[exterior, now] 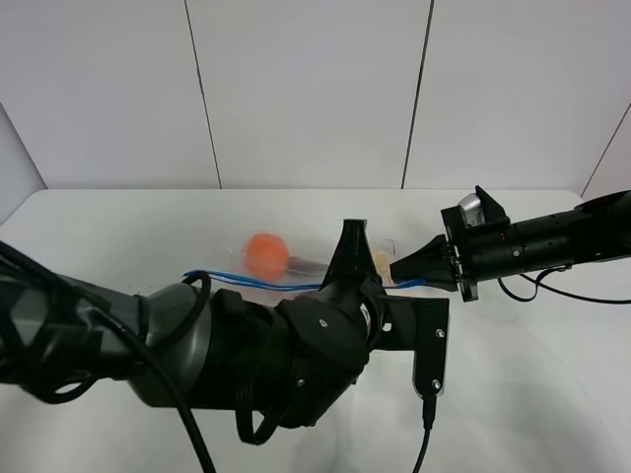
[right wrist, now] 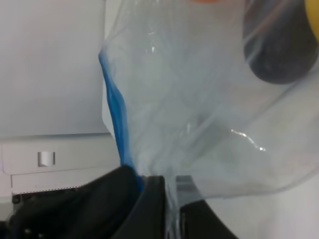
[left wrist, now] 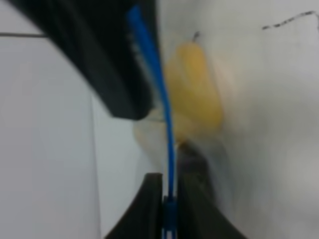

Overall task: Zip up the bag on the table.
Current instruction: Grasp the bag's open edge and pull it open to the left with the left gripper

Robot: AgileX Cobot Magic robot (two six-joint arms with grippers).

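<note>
Bag (exterior: pixel 301 271) lies on the table (exterior: pixel 148 227), centre of the high view, long edge running left-right. The orange (exterior: pixel 266 254) shows through it left of centre. The blue zip strip (exterior: pixel 276 286) runs along the bag's lower edge in that frame.

Left gripper (exterior: pixel 352 241) comes in from the lower left and sits right of centre on the bag. In its wrist view the jaws are clenched on the zip strip (left wrist: pixel 159 84), which feeds straight into the pinch at the bottom of the frame. The yellow fruit (left wrist: pixel 194 84) is just beside the strip.

Right gripper (exterior: pixel 402 270) reaches in from the right edge of the high view. Its jaws are clamped on the bag's right end. Its wrist view shows clear plastic and the strip (right wrist: pixel 117 119) bunching into the pinch at the bottom centre. The eggplant (right wrist: pixel 274 59) sits at the upper right inside the bag.

Progress, as a judgement: both holds are in place, 1 anchoring the end and 1 pinching the strip, so the zip run is under way but not finished. The left pinch sits nearer the right end. The strip at the left of the high view looks parted into 2 lines, so most of the length likely needs closing. Whether the short stretch between the 2 grippers is sealed cannot be told. The left wrist view is blurred.
</note>
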